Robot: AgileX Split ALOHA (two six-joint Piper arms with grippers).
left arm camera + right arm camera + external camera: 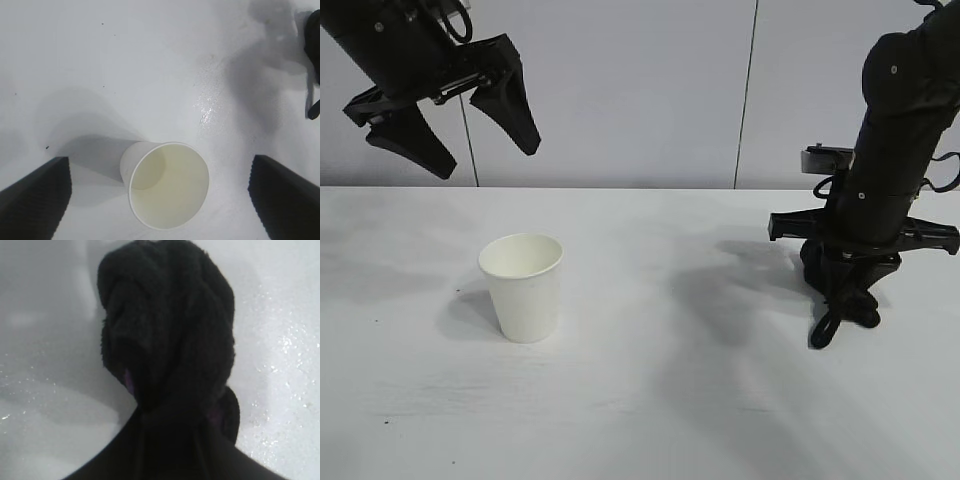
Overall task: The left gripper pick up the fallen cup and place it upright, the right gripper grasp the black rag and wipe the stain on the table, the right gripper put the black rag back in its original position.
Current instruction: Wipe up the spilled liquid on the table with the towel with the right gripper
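- Plain white tapered paper cup (522, 286) with a rolled rim: stands upright, mouth up, on the left half of the worktop, about midway between the far and near edges. Its inside looks empty in the left wrist view (167, 184). Nothing touches it.
- Small bunched black rag (842, 300) with a hint of purple: toward the right edge of the worktop, pressed down onto the surface beneath the right claw, with a strip of cloth trailing to the worktop below it. In the right wrist view (167, 335) the cloth fills the middle of the frame, gathered up and pinched at its base.
- Right claw (840, 285), thick black arm with a looped cable: pointed straight down over the right side of the worktop, fingers closed on the black rag.
- Left claw (455, 125), black two-fingered arm: held high above the far left part of the worktop, above and behind the cup, well apart from it. Fingers (36, 197) spread wide, holding nothing.
- Wide flat white worktop (650, 400): faint grey smudges, a few tiny dark specks; a thin wet sheen (206, 111) glints on the surface between the cup and the rag. No distinct coloured puddle can be made out.
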